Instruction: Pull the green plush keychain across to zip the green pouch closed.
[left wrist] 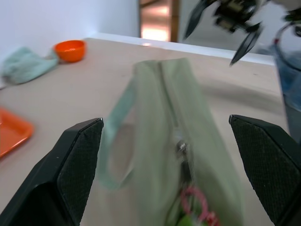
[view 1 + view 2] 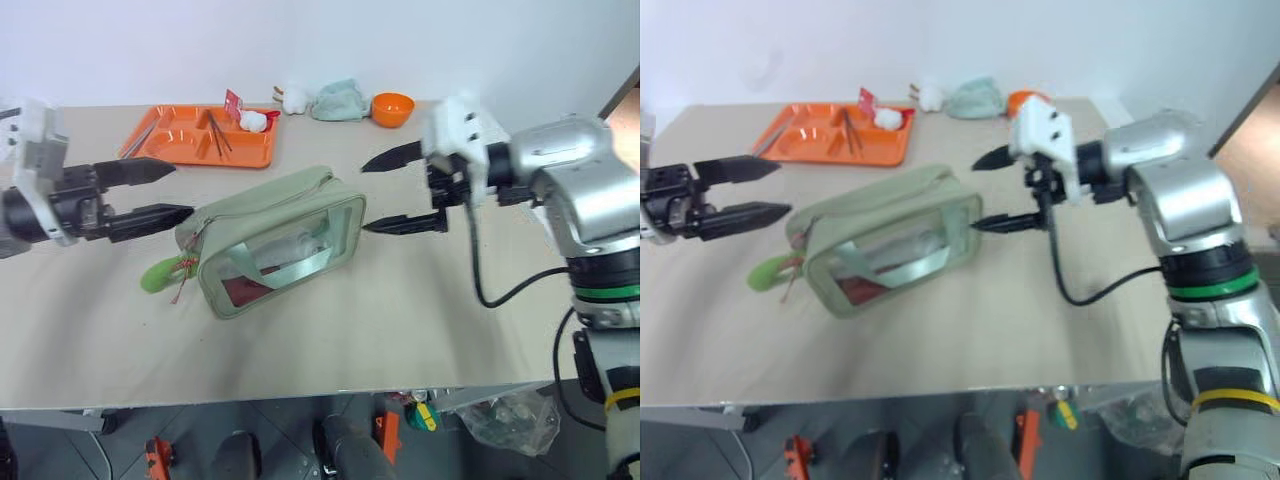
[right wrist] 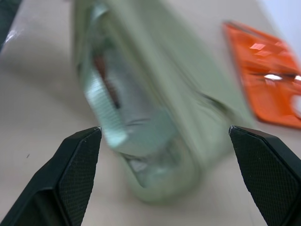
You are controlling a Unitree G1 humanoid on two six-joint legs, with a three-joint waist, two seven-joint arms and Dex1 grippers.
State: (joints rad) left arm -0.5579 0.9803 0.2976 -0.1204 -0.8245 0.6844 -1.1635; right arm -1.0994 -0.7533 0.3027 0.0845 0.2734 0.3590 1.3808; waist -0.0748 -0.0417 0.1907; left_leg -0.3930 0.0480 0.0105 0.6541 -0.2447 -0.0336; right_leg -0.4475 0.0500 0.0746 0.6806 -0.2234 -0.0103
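Note:
The green pouch point(image 2: 275, 240) lies in the middle of the table, a boxy sage bag with a clear side window and a zipper along its top point(image 1: 171, 108). The lime-green plush keychain point(image 2: 160, 275) hangs off the pouch's left end on reddish cords, resting on the table. My left gripper point(image 2: 170, 192) hovers open just left of the pouch's left end, above the keychain. At the pouch's right end my right gripper point(image 2: 378, 195) stands open, fingers pointing left toward the bag. Nothing is between either pair of fingers.
An orange tray point(image 2: 165, 140) with utensils sits at the back left. Behind the pouch lie a white plush point(image 2: 294, 96), a pale teal cloth point(image 2: 337, 100) and an orange bowl point(image 2: 392, 108). The table's front edge point(image 2: 300, 390) runs well below the pouch.

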